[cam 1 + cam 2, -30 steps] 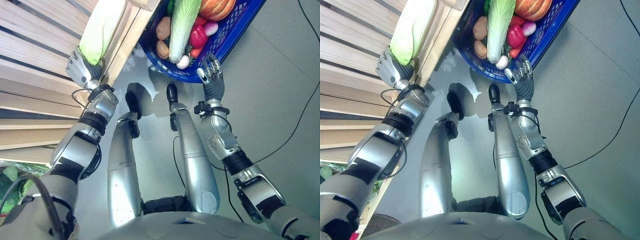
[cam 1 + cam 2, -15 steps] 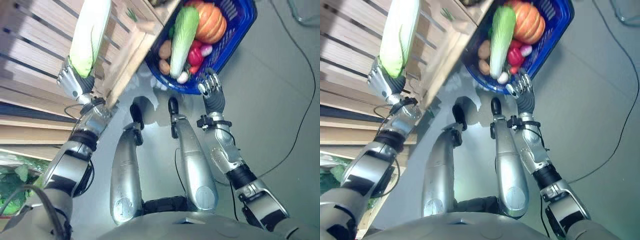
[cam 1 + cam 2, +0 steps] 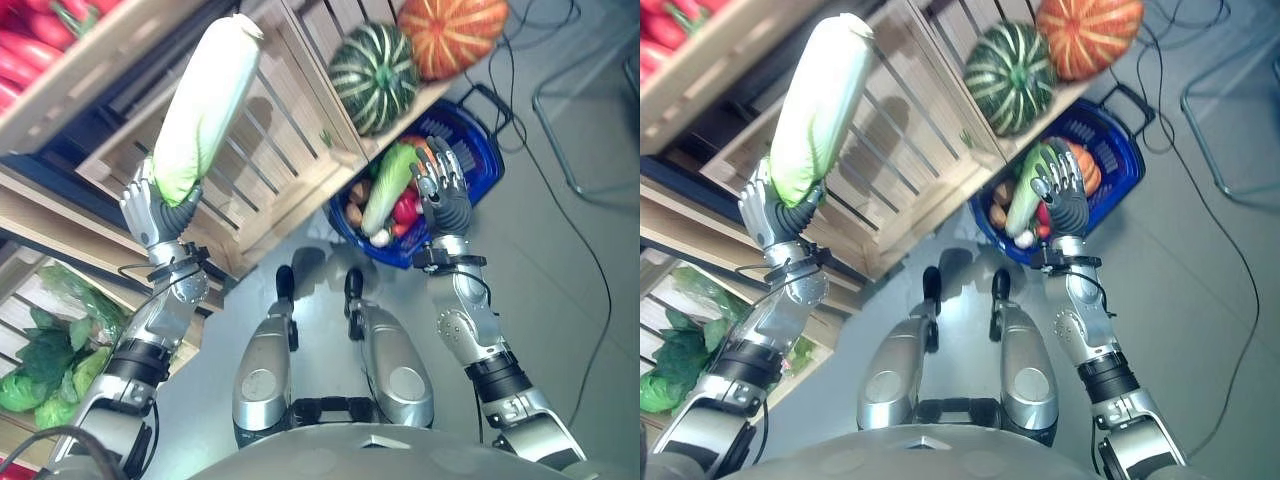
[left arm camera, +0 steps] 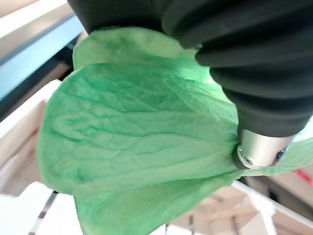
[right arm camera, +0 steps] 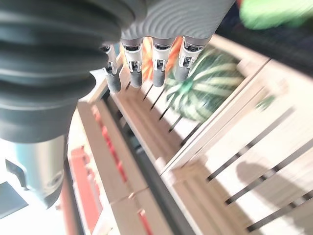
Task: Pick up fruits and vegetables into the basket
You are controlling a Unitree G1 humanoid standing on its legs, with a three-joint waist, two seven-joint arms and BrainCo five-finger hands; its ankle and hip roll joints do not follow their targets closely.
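1. Lifted higher than a second ago: left hand (image 3: 150,210), fingers curled tight round the green end of a long cabbage (image 3: 200,105), now held up in front of the wooden crate (image 3: 290,150).
2. Raised too: right hand (image 3: 443,190), fingers straight and apart, holding nothing, now just in front of the blue basket (image 3: 480,150).
3. Lying in the basket: another cabbage (image 3: 388,185) with small red and brown veg.
4. Sitting in the crate's right-hand section: a green striped pumpkin (image 3: 373,78) and an orange pumpkin (image 3: 450,35).

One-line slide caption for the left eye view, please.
Left robot hand grips a long pale-green napa cabbage before slatted wooden crates; open right robot hand above blue plastic basket.
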